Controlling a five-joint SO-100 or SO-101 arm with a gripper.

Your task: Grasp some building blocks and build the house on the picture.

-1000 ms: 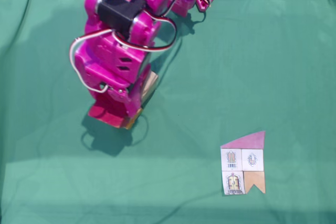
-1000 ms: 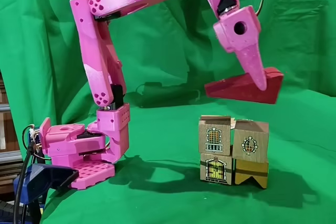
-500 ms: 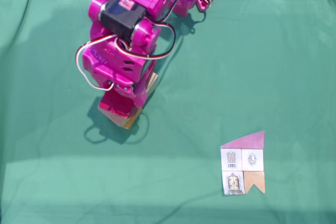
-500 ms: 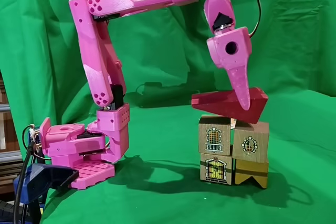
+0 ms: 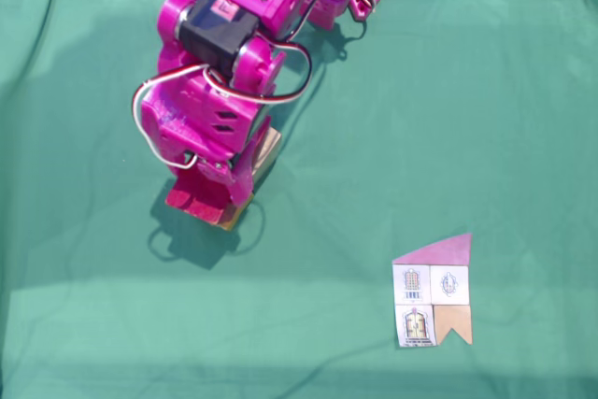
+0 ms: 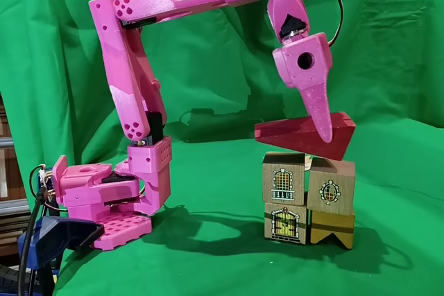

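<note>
Wooden, rigid and light, the red roof block (image 6: 305,135) sits clamped in the pincer (image 6: 323,133) near its thick end, just above the stacked cubes (image 6: 309,199).

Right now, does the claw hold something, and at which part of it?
Yes. The claw holds the red roof block, gripping it toward its right end in the side fixed view, just above the stacked wooden cubes.

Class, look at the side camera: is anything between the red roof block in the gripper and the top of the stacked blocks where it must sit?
Nothing visible: the red roof block, held by the gripper, sits just above the stacked blocks.
</note>
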